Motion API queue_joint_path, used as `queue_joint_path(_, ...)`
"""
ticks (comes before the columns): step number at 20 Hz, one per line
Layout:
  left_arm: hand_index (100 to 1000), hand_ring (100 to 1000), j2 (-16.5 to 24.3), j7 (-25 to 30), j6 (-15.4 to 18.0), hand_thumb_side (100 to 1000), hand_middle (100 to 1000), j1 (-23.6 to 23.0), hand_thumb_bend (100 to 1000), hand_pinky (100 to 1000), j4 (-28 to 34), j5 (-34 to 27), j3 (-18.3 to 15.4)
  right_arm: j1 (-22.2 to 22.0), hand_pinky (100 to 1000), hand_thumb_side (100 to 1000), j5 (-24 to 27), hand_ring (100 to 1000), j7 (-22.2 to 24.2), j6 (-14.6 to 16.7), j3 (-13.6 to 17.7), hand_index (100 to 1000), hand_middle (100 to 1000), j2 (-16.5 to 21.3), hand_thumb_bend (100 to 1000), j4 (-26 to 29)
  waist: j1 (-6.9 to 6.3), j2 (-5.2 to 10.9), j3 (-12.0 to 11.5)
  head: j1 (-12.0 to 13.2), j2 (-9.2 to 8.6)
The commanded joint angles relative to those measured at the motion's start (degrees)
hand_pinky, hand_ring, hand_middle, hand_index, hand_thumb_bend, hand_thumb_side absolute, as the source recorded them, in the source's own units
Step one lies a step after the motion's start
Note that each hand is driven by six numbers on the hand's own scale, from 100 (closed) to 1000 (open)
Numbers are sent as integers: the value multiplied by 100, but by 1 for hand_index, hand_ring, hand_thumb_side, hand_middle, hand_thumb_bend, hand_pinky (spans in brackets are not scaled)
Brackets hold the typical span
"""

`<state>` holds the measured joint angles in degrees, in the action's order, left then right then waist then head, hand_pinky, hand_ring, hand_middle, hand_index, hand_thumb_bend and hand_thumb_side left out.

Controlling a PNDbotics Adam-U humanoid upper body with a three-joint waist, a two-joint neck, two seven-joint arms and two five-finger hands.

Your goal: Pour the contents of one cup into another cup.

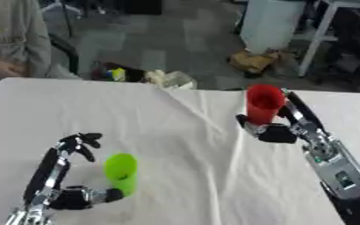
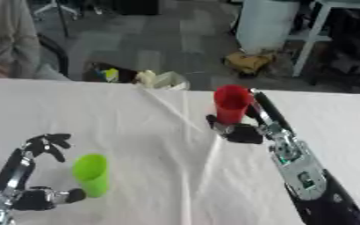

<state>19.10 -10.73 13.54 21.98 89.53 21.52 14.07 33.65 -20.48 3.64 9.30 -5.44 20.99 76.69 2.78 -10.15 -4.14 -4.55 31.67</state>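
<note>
Right now the robot's right hand [image 1: 279, 132] is wrapped around a red cup [image 1: 264, 103]. Its fingers and thumb curl about the bottom part of the cup. The red cup stands up straight, with its open top facing up. It is toward the far right side of the table [image 1: 183, 176]. The cup is lifted well clear of the cloth. I cannot see what is inside it.

Over on the near left, the robot's left hand [image 1: 64, 176] is next to a green cup [image 1: 121, 172]. The thumb reaches in low by the bottom of the green cup, and the fingers stick up and bend at the tips on the far side. The hand is partly open, like a big letter C. It is just beside the green cup, but I cannot tell if it touches it. The green cup stands up straight too.

The two cups are well apart, one on each side. A white cloth [image 2: 160, 132] covers the table, and a long fold runs down the middle between the cups.
</note>
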Motion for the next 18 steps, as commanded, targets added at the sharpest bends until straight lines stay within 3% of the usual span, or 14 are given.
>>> queue_joint_path(1, 789, 451, 174, 78, -252, 636, 564, 22, 1000, 556, 569, -559, -167, 51, 679, 294, 176, 765, -74, 63, 58, 469, 177, 111, 100, -218, -46, 106, -30, -69, 10)
queue_joint_path(5, 785, 448, 200, 234, -521, 652, 561, 25, 1000, 549, 902, -1054, -248, 49, 678, 332, 322, 779, -96, 328, -53, 479, 186, -36, 100, -532, -113, 101, -111, -170, 14)
queue_joint_path(10, 784, 448, 172, 352, -659, 663, 561, 25, 1000, 552, 1071, -1257, -283, 47, 680, 384, -17, 798, -92, 657, -278, 493, 192, -291, 100, -973, -164, 76, -181, -254, 13)
queue_joint_path(12, 783, 448, 161, 368, -673, 663, 561, 23, 1000, 553, 1094, -1269, -291, 31, 688, 474, -232, 824, -97, 793, -342, 515, 208, -370, 100, -1103, -171, 69, -190, -278, 17)
queue_joint_path(13, 782, 448, 158, 372, -675, 663, 560, 23, 1000, 554, 1104, -1271, -294, 20, 700, 543, -357, 845, -100, 868, -365, 535, 226, -401, 153, -1157, -171, 68, -192, -282, 20)
queue_joint_path(14, 782, 448, 155, 374, -677, 663, 560, 23, 1000, 554, 1111, -1273, -298, 11, 703, 553, -481, 849, -107, 943, -380, 541, 230, -423, 169, -1199, -169, 67, -192, -283, 22)
queue_joint_path(15, 782, 448, 155, 376, -678, 663, 560, 23, 1000, 555, 1117, -1271, -302, 3, 739, 635, -603, 895, -109, 1020, -396, 592, 278, -436, 306, -1226, -164, 66, -190, -284, 17)
queue_joint_path(18, 782, 448, 157, 376, -678, 663, 560, 21, 1000, 556, 1121, -1261, -317, -21, 797, 688, -994, 951, -30, 1240, -435, 663, 346, -438, 440, -1253, -142, 63, -172, -280, -2)
